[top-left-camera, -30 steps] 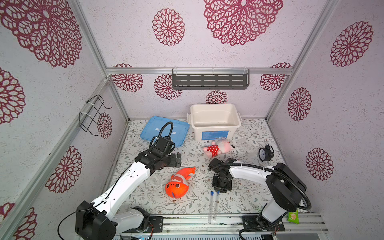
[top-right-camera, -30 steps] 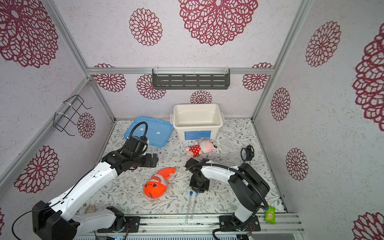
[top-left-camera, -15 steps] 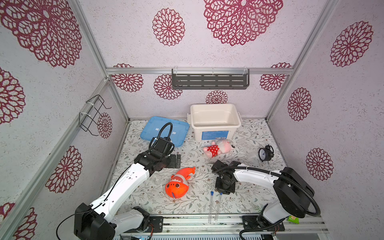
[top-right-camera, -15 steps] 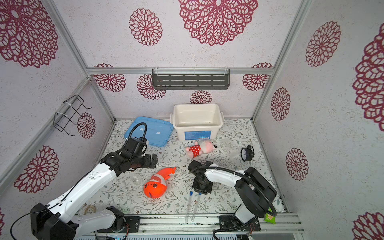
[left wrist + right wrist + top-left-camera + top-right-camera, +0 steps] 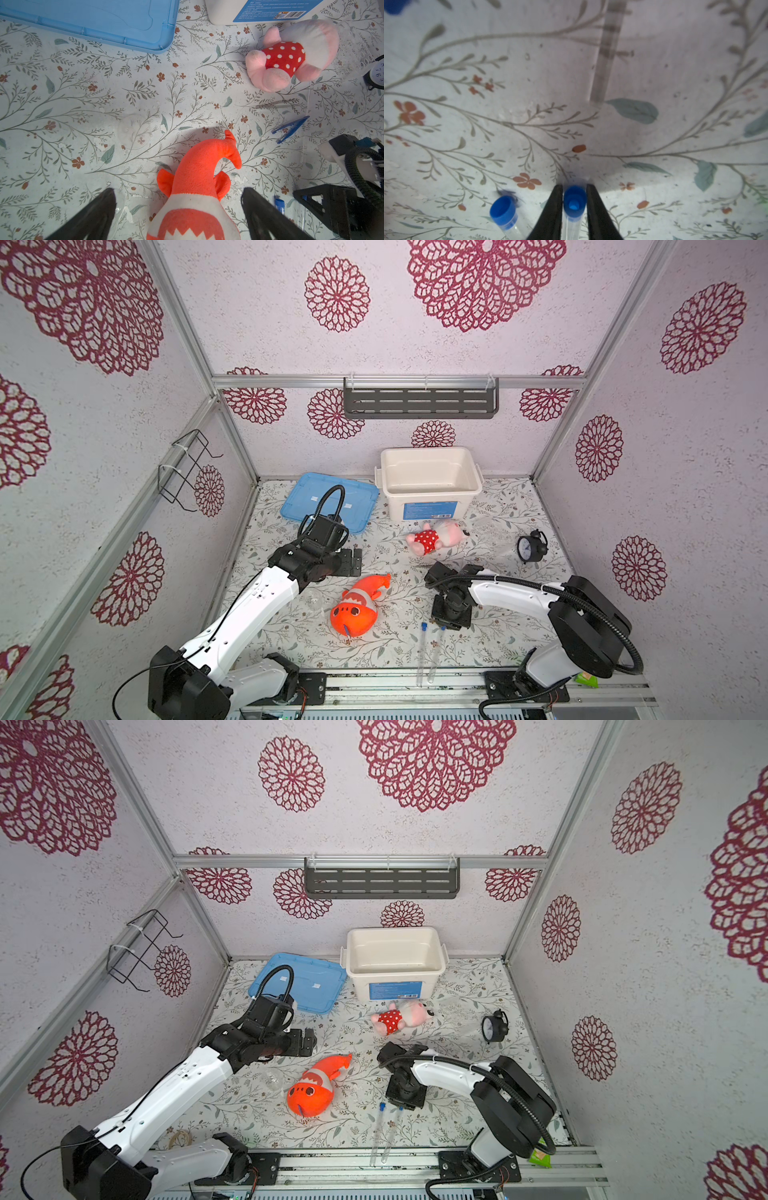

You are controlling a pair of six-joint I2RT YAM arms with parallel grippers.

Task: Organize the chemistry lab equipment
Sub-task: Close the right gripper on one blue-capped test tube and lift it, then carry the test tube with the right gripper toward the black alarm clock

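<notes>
Behind the plush fish [image 5: 356, 609] lies the lid [image 5: 328, 498]. Behind and right of it stands the tub [image 5: 430, 491], with the plush doll [image 5: 435, 536] nearer. The clock [image 5: 530, 547] stands well off to the fish's right. The capped tubes [image 5: 428, 649] lie side by side front-right of it, and the round glassware [image 5: 313, 600] just left.

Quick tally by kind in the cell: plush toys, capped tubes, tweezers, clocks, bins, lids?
Plush toys: 2, orange fish, pink doll
Blue-capped tubes: 2
Tweezers: 1
Alarm clock: 1
White bin: 1
Blue lid: 1
Total: 8
</notes>
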